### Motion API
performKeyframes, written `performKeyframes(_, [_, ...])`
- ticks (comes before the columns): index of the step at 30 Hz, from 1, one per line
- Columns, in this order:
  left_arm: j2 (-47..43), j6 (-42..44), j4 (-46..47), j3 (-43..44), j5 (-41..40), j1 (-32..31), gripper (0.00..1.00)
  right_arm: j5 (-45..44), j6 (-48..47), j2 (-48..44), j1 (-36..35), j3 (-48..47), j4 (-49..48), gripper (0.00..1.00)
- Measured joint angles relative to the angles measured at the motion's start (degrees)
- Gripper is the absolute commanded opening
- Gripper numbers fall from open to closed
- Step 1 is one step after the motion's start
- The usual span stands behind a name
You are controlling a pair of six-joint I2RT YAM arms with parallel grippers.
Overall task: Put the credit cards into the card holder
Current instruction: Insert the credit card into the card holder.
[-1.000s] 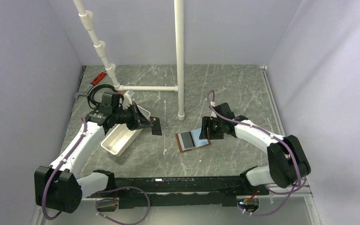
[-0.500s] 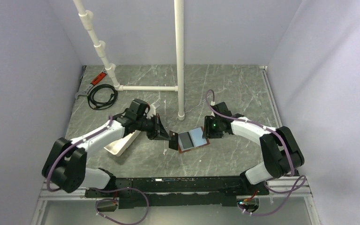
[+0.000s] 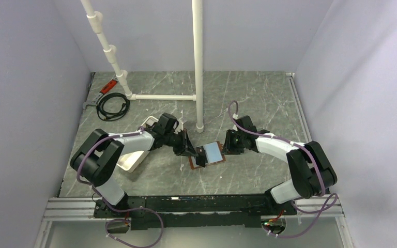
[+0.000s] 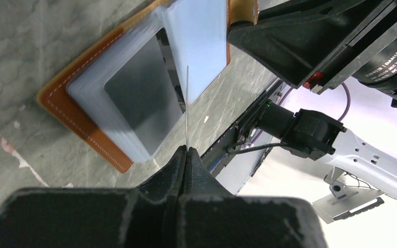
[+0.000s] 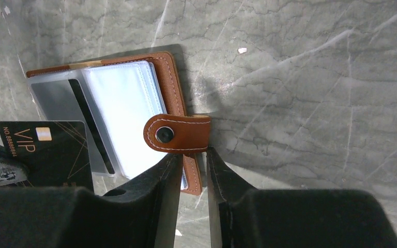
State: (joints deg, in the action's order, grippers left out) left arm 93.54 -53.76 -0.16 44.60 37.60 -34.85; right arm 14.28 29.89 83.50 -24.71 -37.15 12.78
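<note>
The grey marbled bench (image 3: pixel 248 93) fills the middle of the top view. A brown card holder (image 3: pixel 212 151) lies open at its centre. A white tray (image 3: pixel 129 161) sits to the left. A coiled black cable (image 3: pixel 111 107) and a red-handled tool (image 3: pixel 106 88) lie at the upper left. A white pipe frame (image 3: pixel 198 62) stands behind the centre.

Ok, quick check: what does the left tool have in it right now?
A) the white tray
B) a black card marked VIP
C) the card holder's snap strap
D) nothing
B: the left tool is shut on the black VIP card. The card shows edge-on in the left wrist view, and the right wrist view shows it at the open card holder.
</note>
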Motion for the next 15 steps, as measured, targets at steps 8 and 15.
performKeyframes(8, [2.8, -0.2, 4.1, 0.3, 0.1, 0.0, 0.00, 0.4, -0.1, 0.0, 0.0, 0.0, -0.2, 0.26])
performKeyframes(15, [5.0, -0.2, 4.1, 0.4, 0.1, 0.0, 0.00, 0.9, -0.1, 0.0, 0.0, 0.2, -0.3, 0.26])
